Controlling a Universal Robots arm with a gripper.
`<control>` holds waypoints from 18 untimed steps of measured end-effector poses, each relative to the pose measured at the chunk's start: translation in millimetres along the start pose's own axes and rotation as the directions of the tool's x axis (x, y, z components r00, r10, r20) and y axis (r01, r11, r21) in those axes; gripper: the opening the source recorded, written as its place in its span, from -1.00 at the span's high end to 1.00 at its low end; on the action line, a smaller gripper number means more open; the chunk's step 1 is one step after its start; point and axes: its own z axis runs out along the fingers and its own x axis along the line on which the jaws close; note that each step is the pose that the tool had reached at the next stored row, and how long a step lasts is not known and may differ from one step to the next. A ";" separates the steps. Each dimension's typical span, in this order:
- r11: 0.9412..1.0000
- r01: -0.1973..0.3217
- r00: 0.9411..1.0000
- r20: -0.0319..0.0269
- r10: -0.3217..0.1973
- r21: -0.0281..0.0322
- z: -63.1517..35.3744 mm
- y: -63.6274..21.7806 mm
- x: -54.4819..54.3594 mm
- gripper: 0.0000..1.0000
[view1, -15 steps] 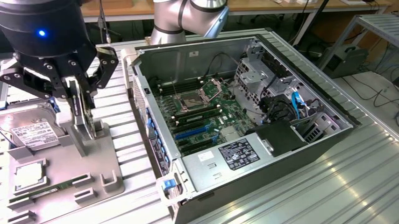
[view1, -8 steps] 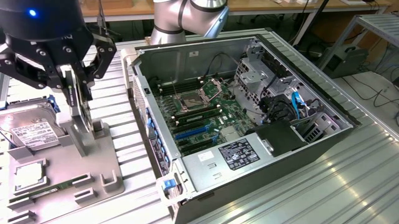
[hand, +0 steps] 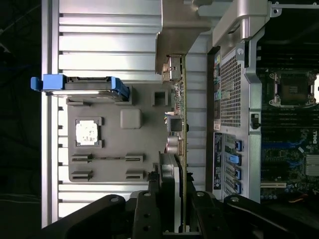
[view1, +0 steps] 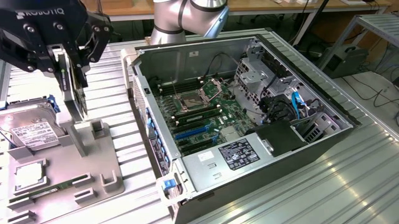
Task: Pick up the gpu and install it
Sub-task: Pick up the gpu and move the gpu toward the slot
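A: Exterior view first. Where is the gpu (view1: 78,100)?
B: Upright and edge-on, pinched between the jaws of the gripper (view1: 70,65), above the grey holder (view1: 93,154) beside the hard drive (view1: 28,128). I'd judge this is the pick-up step. The card's lower edge sits near the holder's post, and I can't tell whether it is clear of it.
A: And the install?
B: That calls for lining the card's edge up with a blue slot (view1: 190,133) inside the open computer case (view1: 156,60), well apart from here.
A: Wrist view?
B: The gripper (hand: 172,199) clamps the fan end, and the gpu (hand: 175,122) runs out over the holder (hand: 129,144). Where pads meet card is hard to make out.
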 end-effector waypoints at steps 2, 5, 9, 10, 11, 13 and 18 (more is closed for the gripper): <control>1.000 0.000 1.000 0.000 0.000 0.000 -6.7 0.3 -0.1 0.44; 1.000 0.000 1.000 0.000 0.000 -0.001 -14.3 0.8 -0.3 0.44; 1.000 0.000 1.000 0.000 0.000 -0.001 -14.4 0.7 -1.2 0.44; 1.000 0.000 1.000 0.000 0.000 -0.001 -14.4 0.7 -1.9 0.44; 1.000 0.000 1.000 0.000 0.000 -0.001 -14.4 0.7 -2.8 0.44; 1.000 0.000 1.000 0.000 0.000 -0.001 -14.3 0.7 -5.1 0.44; 1.000 0.000 1.000 0.000 0.000 -0.001 -14.2 0.6 -11.3 0.44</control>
